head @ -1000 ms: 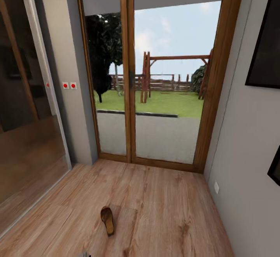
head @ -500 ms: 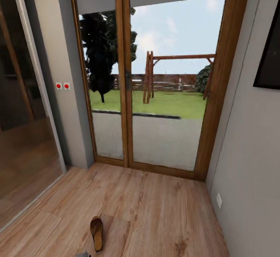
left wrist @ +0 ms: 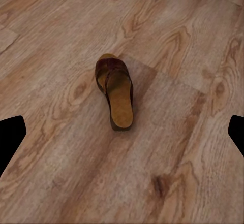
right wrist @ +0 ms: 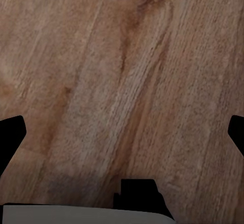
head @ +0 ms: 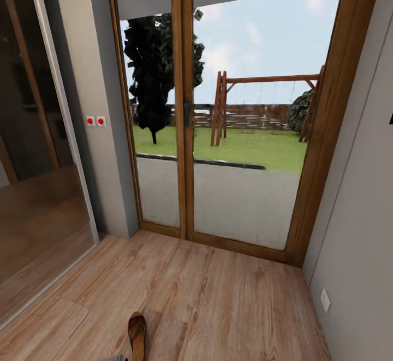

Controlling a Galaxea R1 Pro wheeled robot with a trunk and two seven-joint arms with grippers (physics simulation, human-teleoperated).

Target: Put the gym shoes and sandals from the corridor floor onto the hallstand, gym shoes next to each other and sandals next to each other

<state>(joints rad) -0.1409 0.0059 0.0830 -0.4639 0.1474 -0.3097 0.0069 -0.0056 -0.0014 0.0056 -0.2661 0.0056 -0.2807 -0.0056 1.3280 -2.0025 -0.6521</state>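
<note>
Left wrist: end effector (left wrist: 122,132) spread above sandal (left wrist: 115,90); floor (left wrist: 193,173) beneath

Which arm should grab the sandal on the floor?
Probably left. The sandal lies centred ahead of the left hand, whose fingers are spread wide. The right hand faces bare corridor floor.

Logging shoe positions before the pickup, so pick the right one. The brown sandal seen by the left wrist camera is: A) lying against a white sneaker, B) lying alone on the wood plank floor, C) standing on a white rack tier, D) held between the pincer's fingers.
B: the sandal lies flat on the corridor floor, strap up and tan footbed showing, with bare planks all around it and nothing touching it.
</note>
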